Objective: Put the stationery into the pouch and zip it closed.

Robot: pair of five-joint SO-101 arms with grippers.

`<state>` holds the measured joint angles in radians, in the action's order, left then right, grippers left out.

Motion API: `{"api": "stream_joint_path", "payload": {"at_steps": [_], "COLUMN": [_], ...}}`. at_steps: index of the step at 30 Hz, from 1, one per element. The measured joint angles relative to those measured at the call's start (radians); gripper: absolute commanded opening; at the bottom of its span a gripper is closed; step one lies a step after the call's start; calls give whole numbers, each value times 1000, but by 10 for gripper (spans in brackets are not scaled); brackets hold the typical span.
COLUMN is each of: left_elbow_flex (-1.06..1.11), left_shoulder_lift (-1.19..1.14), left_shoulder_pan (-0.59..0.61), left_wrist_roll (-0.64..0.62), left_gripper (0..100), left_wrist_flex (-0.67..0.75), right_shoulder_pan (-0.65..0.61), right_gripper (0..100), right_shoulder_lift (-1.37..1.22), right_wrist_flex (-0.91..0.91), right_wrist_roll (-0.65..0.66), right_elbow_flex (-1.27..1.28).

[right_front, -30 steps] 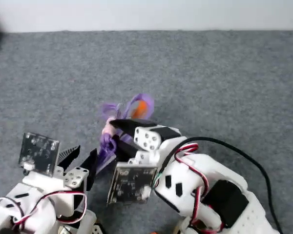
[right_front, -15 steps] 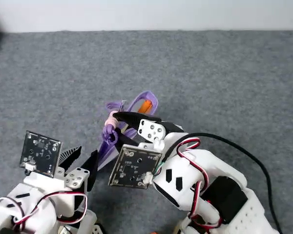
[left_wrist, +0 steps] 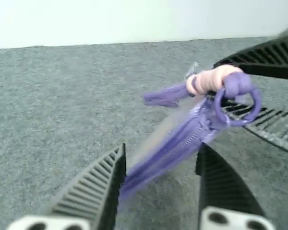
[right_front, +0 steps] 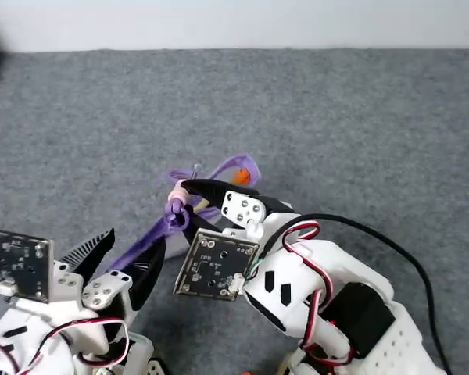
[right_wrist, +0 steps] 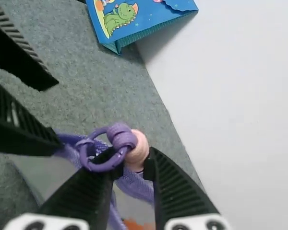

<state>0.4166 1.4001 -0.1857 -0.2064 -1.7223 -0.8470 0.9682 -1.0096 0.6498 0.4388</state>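
high view puts the purple pouch (right_front: 158,233) a little left of the frame's middle, drawn out in a slanting line from lower left to upper right over the grey table (right_front: 359,125). its upper right end bulges into a loop with an orange item (right_front: 238,176) inside (too small to say what kind of stationery it is). the right gripper (right_front: 183,205), coming in from the lower right of the frame, sits partway along that line. the left gripper (right_front: 133,248) sits at the line's lower left end, towards the bottom left corner.

right wrist view shows the right gripper's jaws clenched on the zip pull (right_wrist: 116,143), a purple ring with a pink bead, pinched between the two black tips. the pouch's purple edging runs off from the ring, and a bit of orange shows through the clear side close to the jaws. farther off on the table lies a blue card (right_wrist: 134,21) with a green cartoon dinosaur, right where the table meets the white wall (right_wrist: 240,96).

left wrist view shows the left gripper's jaws open on either side of the pouch's zip edge. that edge runs from between them up to the ring and bead, where the right gripper's ribbed black jaws close in from either side.
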Motion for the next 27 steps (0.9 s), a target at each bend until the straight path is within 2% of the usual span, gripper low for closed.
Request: {"api": "stream_joint_path", "payload": {"at_steps": [12,21,27], "left_elbow_flex": [-21,107,206], "left_shoulder_lift": [0,5,-5], "left_shoulder_pan": [2,-2,-110], "left_wrist_roll": [58,106,138], "left_gripper": [239,237,235], "left_wrist_flex": [0,183,216], "right_shoulder_pan": [-14,-51,-60], "right_gripper": [8,8,8], "right_shoulder_lift": [0,0,0], "right_wrist_flex": [49,49,64], "right_wrist_roll": [-2,37,40], "right_elbow_flex": [40,40,43]}}
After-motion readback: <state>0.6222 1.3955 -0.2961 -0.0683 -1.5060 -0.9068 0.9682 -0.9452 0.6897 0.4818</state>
